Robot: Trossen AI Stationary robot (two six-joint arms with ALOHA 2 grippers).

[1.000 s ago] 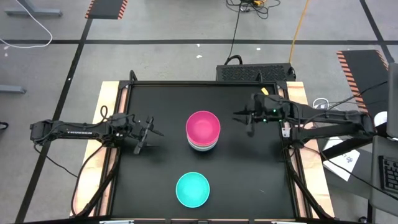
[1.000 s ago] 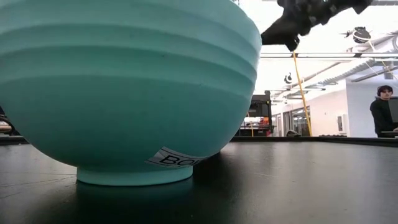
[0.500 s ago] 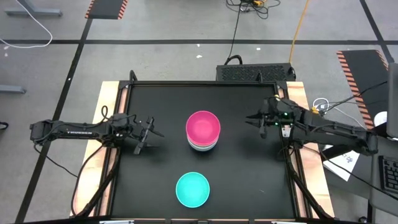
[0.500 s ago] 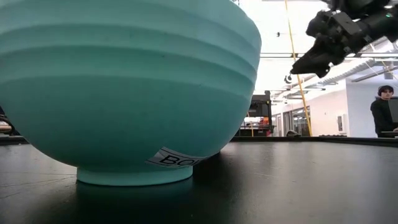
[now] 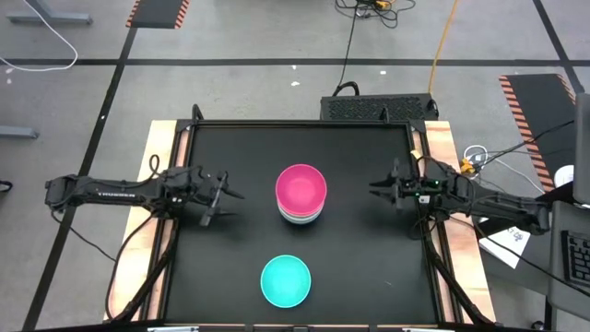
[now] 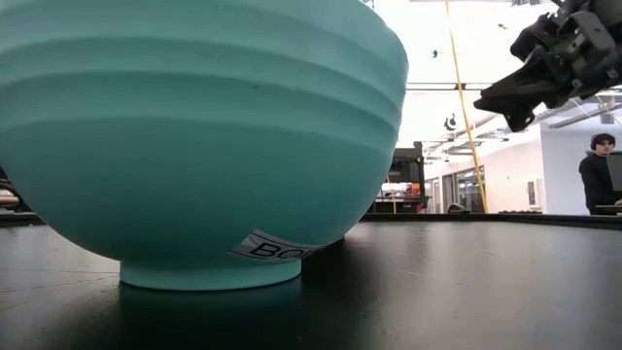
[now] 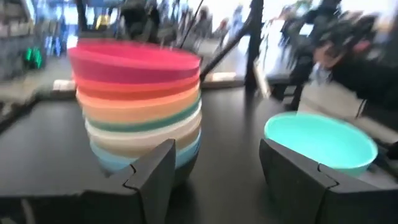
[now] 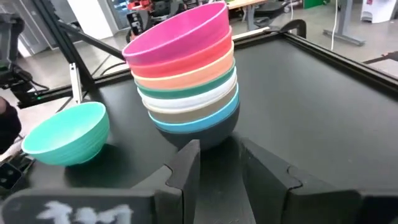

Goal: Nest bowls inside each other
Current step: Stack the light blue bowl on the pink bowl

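A stack of several nested bowls [image 5: 300, 192], magenta on top and a dark one at the bottom, stands on its foot at the table's middle. It also shows in both wrist views, as the stack [image 7: 140, 106] and the stack [image 8: 186, 81]. A single turquoise bowl [image 5: 286, 280] stands upright near the near edge. It fills the low view as the turquoise bowl [image 6: 194, 136]. My left gripper [image 5: 221, 199] is open left of the stack, with its fingers wide apart around empty air [image 7: 214, 171]. My right gripper [image 5: 374, 190] is open right of the stack, above the table [image 6: 510, 100].
The black table top [image 5: 230, 267] has wooden strips along its left and right sides. A black box [image 5: 378, 107] sits beyond the far edge. Papers and cables [image 5: 502, 235] lie off the right side. A person [image 6: 595, 170] stands far off in the room.
My right gripper has drawn back from the stack toward the table's right edge and come lower. The bowls and my left arm have kept still.
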